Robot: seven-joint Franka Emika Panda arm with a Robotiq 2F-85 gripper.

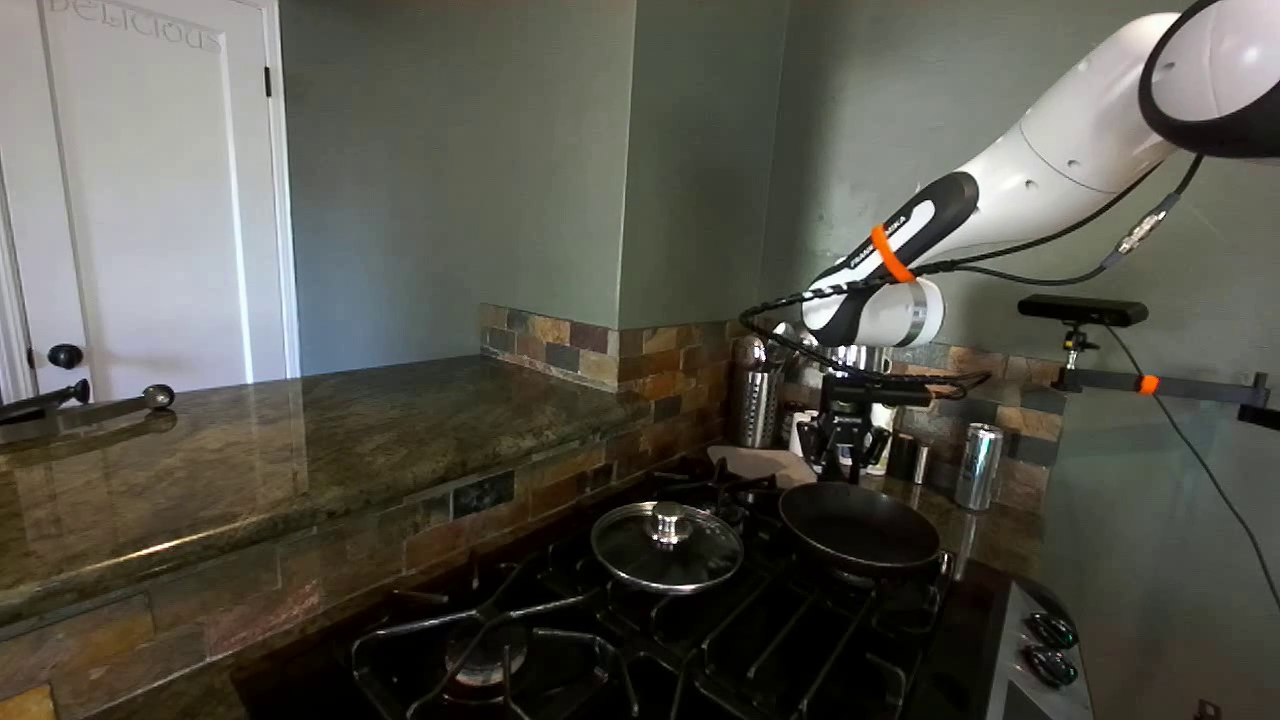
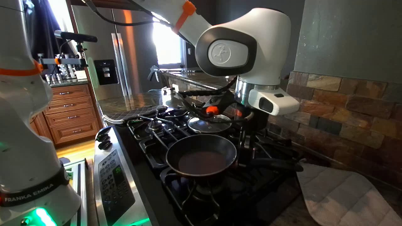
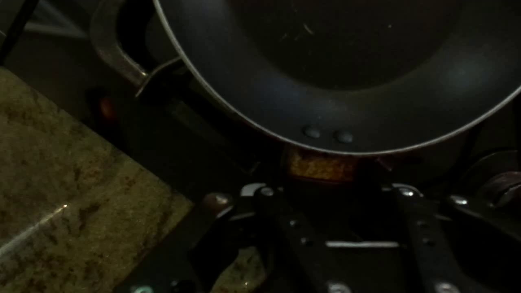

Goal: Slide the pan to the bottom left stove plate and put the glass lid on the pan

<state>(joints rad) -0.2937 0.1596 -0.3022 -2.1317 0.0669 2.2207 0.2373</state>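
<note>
Shallow, round black frying pan [image 2: 201,157] just beside the jaws
They stand about half open, gripping its long, dark handle [image 2: 274,163] near the rim.

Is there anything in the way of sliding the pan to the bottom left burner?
Nothing visible stands between the pan and that burner; the lid sits close beside the route, toward the back, and might get brushed.

Gray-green walls [image 1: 460,170], white door [image 1: 150,200], stone-tile backsplash [image 2: 348,103], bright window [image 2: 168,44], wooden drawers [image 2: 72,108]
</note>
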